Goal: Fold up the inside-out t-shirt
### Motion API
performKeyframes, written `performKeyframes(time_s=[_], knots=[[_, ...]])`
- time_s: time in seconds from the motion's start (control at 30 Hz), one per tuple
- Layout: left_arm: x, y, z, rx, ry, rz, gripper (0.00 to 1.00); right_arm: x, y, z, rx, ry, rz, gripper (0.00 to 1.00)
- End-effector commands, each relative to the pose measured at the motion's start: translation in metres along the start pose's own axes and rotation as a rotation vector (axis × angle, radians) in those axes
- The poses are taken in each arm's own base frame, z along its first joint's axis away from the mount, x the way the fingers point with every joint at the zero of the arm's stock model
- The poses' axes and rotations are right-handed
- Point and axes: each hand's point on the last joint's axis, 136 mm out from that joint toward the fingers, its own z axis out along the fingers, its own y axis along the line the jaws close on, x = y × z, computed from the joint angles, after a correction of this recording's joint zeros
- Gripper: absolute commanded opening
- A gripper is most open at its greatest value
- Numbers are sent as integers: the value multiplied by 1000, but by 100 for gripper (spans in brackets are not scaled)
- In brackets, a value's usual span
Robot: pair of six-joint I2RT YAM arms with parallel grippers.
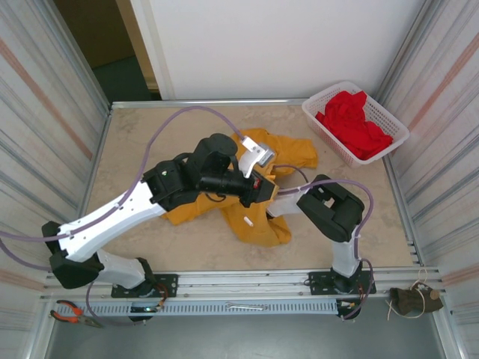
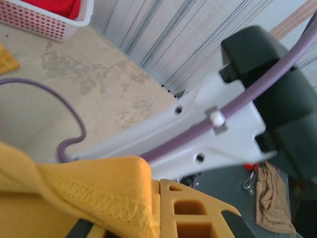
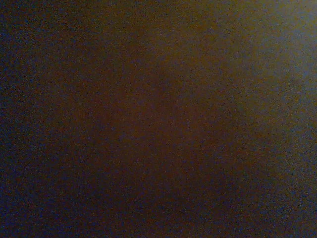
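Yellow t-shirt hem in the grip of the left tool; right tool shut beside it.

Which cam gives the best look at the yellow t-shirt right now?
Top external: most of the crumpled t-shirt shows, spread on the table. Left wrist gives a blurry close-up of its stitched hem. Right wrist is dark, nothing discernible.

No legible text, label, brand or number in any view. Right wrist view too dark to read anything.
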Motion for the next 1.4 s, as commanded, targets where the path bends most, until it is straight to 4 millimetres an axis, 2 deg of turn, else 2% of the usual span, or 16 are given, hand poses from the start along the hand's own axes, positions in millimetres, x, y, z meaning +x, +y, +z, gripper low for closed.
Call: performKeyframes(time_s=[0.0, 0.13, 0.17, 0.27, 0.4, 0.5, 0.6, 0.67, 0.83, 0.93, 1.07, 1.2, 1.27, 1.37], knots=[[-31, -48, -3, 193, -62, 30, 0, 7, -12, 16, 35, 24, -3, 0], [-30, -86, -3, 289, -50, 70, 0, -4, -24, 31, 83, 14, 1, 0], [-29, -93, -5, 310, -52, 84, 0, -7, -27, 33, 95, 10, 3, 3], [-25, -110, -12, 364, -56, 106, 0, -20, -37, 35, 135, -12, 1, 16], [-25, -122, -20, 444, -99, 104, 0, -32, -50, 41, 173, -21, 8, 41], [-22, -122, -12, 458, -82, 91, 0, -35, -55, 48, 178, -4, 8, 53], [-12, -115, 6, 459, -31, 40, 0, -29, -42, 55, 107, 49, -15, 56], [-11, -118, 14, 501, -18, 4, 0, -24, -29, 57, 53, 84, -45, 58], [-15, -158, 5, 584, -23, 93, 0, -26, 5, 49, -15, 92, -171, 64], [-19, -174, -3, 607, -30, 146, 0, -29, 9, 52, -2, 98, -212, 68], [-14, -159, 10, 557, -8, 127, 0, -24, 11, 63, -16, 151, -219, 74], [-5, -141, 26, 542, 19, 53, 0, -14, 15, 67, -65, 230, -231, 72], [0, -133, 35, 507, 37, 40, 0, -18, 6, 66, -45, 234, -231, 72], [10, -117, 54, 468, 69, 7, 0, -37, -20, 64, 40, 213, -204, 71]])
